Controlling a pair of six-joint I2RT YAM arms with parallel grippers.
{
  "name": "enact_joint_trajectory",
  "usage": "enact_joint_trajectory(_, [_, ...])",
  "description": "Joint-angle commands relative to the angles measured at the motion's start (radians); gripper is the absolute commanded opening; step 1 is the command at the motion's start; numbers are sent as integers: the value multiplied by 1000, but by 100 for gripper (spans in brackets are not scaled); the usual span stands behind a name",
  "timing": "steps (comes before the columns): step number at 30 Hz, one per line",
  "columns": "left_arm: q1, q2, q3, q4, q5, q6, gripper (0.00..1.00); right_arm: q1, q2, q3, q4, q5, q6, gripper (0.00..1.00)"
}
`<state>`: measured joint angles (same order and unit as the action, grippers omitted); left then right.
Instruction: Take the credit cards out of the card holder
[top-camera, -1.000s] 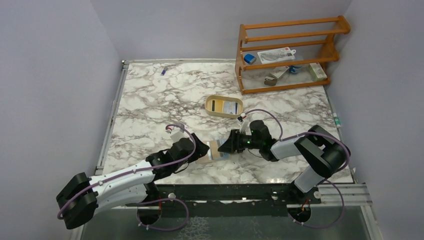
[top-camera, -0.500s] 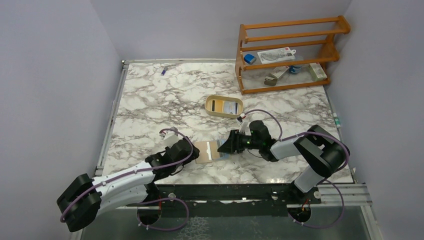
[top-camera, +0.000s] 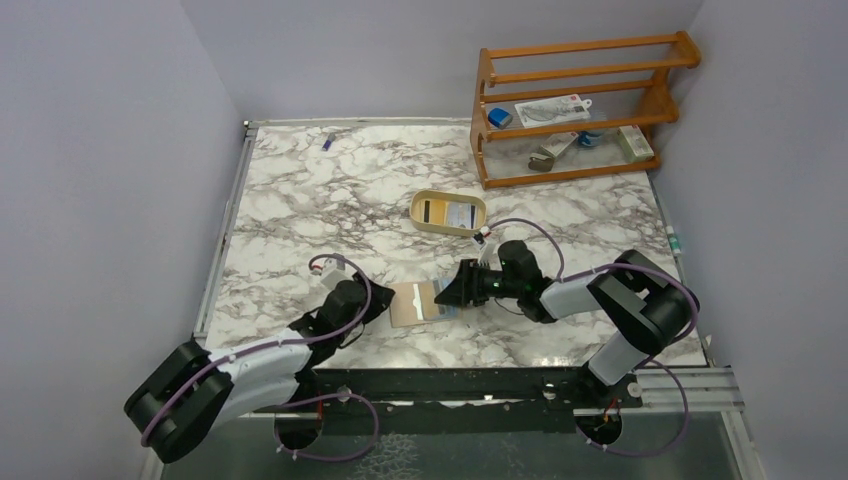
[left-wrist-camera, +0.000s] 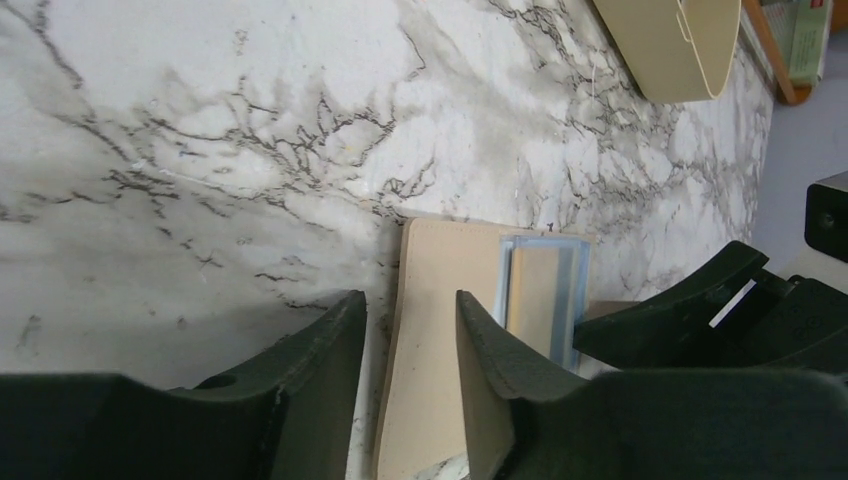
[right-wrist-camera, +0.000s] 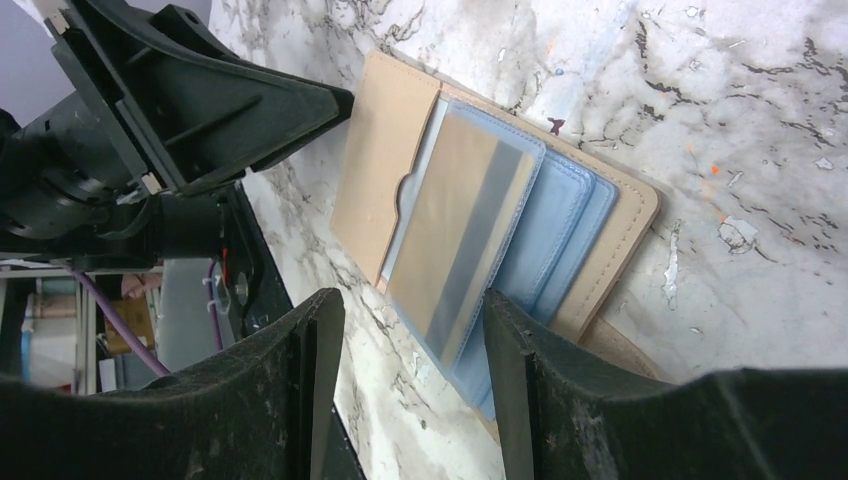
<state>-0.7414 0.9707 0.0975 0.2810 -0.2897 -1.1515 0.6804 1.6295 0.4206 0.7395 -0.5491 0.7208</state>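
Presently: the card holder (top-camera: 405, 304) lies open and flat on the counter (top-camera: 300, 210), inner side up, near the front edge and between the two arms. From overhead its long axis runs left to right, slightly tilted. The plain tan flap is toward the left arm and the pocket half toward the right arm. Of the credit cards (right-wrist-camera: 462, 232), one shows clearly. It is tan with a dark stripe down its length, and it sits in the pocket half with its long axis parallel to the fold, crosswise to the holder's length. Light blue layers are fanned behind it; pockets or cards, cannot tell. Farther back, well apart, is a cream oval tray (top-camera: 430, 227) with flat items in it. Beyond that, at the far right, a wooden rack (top-camera: 590, 45) holds small packets. The two claws crowd the holder from either end. The left claw (left-wrist-camera: 410, 300) is partly open and low over the flap's outer edge, one finger above the marble and one above the leather, gripping nothing. The right claw (right-wrist-camera: 412, 300) is about half open. One short end of the striped card shows between its fingers, with a gap on one side; contact cannot be told.
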Motion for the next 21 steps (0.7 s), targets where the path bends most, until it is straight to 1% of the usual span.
enact_joint_trajectory(1, [7, 136, -39, 27, 112, 33, 37, 8, 17, 17, 17, -31, -11, 58])
enact_joint_trajectory(4, [13, 166, -39, 59, 112, 36, 34, 8, 13, 14, 9, -29, -15, 58])
enact_joint_trajectory(9, [25, 147, -59, 85, 121, 42, 34, 9, 14, 12, 3, -26, -20, 58])
enact_joint_trajectory(12, [25, 127, -71, 94, 127, 36, 29, 8, 23, 15, 13, -32, -17, 58])
enact_joint_trajectory(14, [26, 109, -79, 99, 131, 32, 24, 9, 28, 19, 20, -36, -13, 58])
enact_joint_trajectory(19, [26, 70, -94, 98, 127, 24, 3, 29, 25, 40, 7, -36, -14, 58])
enact_joint_trajectory(20, [25, 66, -94, 98, 126, 23, 0, 37, 21, 46, 2, -33, -14, 58])
enact_joint_trajectory(21, [25, 64, -93, 99, 128, 22, 0, 45, 19, 54, -4, -28, -14, 58])
